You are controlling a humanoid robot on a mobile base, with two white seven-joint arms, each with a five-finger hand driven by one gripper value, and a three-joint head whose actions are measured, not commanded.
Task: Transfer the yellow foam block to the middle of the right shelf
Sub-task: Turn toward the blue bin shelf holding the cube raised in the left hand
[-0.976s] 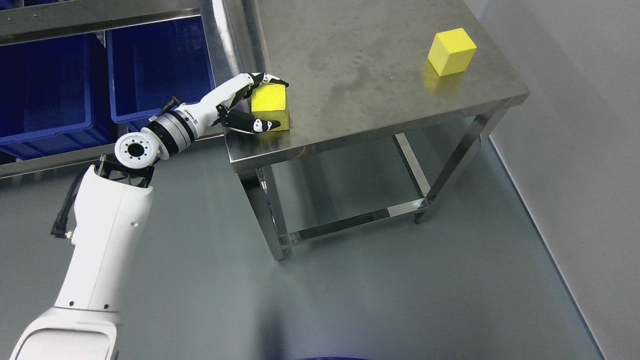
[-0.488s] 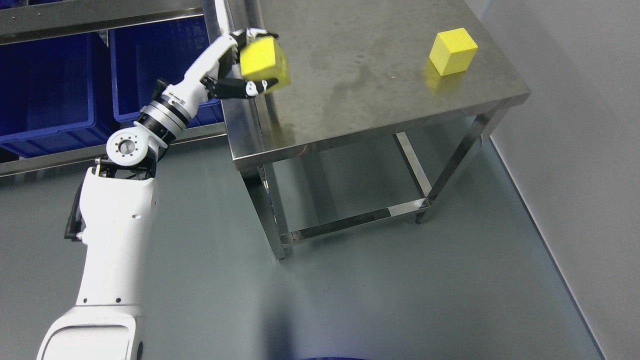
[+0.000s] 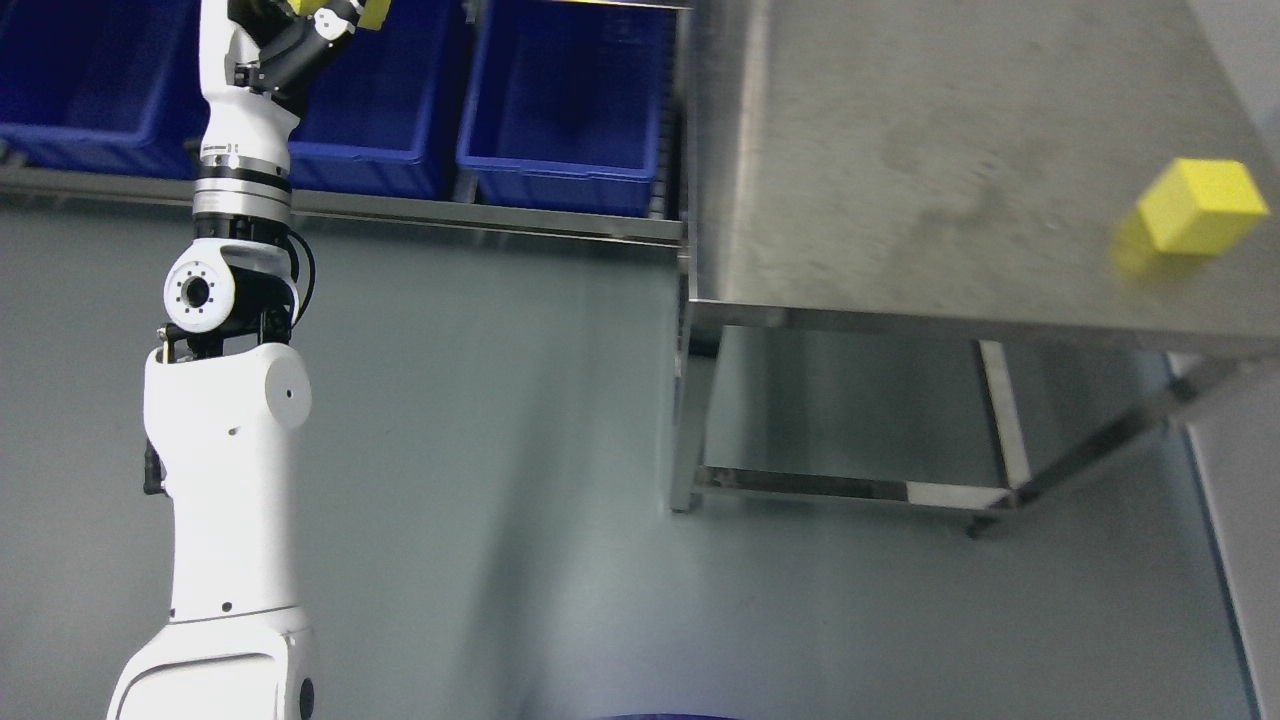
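Block carried at the frame's top left

Left hand (image 3: 300,25) grips the yellow block (image 3: 372,12), mostly cut off by the top edge, above blue bins (image 3: 560,110); foam likely light, squashy, so hold opposite faces; a spare block (image 3: 1200,205) sits right on the table (image 3: 900,150)

Left hand (image 3: 300,20) and its yellow block (image 3: 372,12) cut off by top edge; grip unclear. Second block (image 3: 1203,205) on bench (image 3: 900,150) motion-blurred.

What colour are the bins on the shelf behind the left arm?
Dark blue bins, seen in the head view, the only view.
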